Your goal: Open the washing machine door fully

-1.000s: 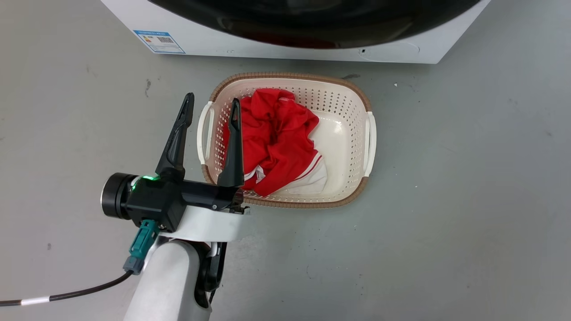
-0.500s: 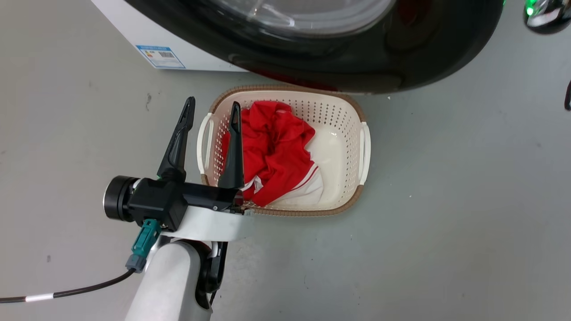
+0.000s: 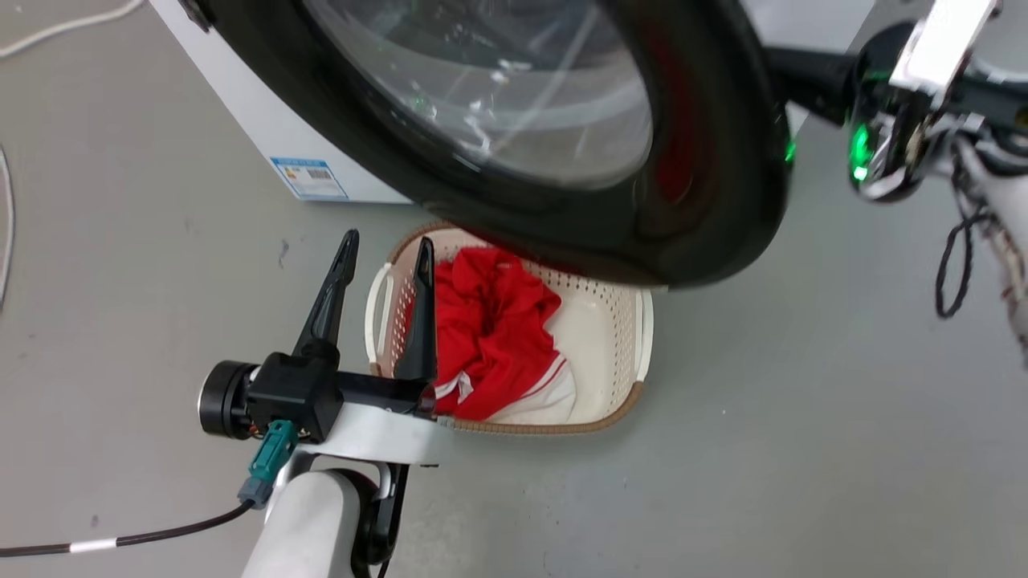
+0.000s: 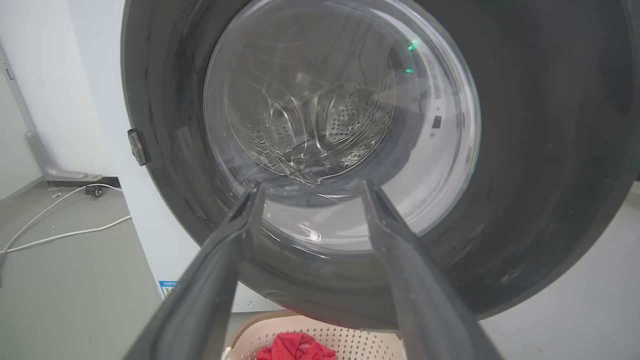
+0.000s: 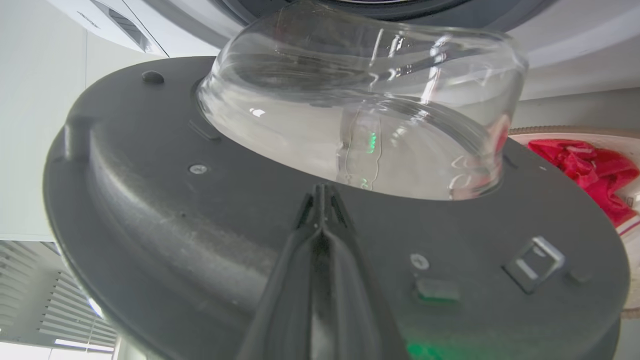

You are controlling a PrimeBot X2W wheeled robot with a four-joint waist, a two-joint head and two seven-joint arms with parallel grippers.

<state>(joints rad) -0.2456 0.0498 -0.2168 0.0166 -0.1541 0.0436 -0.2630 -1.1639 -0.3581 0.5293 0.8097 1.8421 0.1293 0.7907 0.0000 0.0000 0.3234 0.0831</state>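
- Door (image 3: 699,160) partly open on washing machine (image 3: 265,136), overhanging basket (image 3: 634,337); not yet fully open.
- Right gripper (image 5: 322,190) closed, empty, tips at inner door face beside glass bowl (image 5: 360,100); probably placed for pushing outward.
- Left gripper (image 3: 387,241) open, empty, raised above basket's height, pointing at door's outer face.

A: The door (image 3: 707,160)?
B: Glossy black outside, matt grey plastic inside, with a clear, smooth glass bowl (image 5: 360,115). Behind it is a shiny perforated steel drum (image 4: 345,120).
A: The rest?
B: A cream perforated plastic basket (image 3: 622,321) with a woven-look brown rim, crumpled red cloth (image 3: 490,337), and a matt grey floor (image 3: 803,441).
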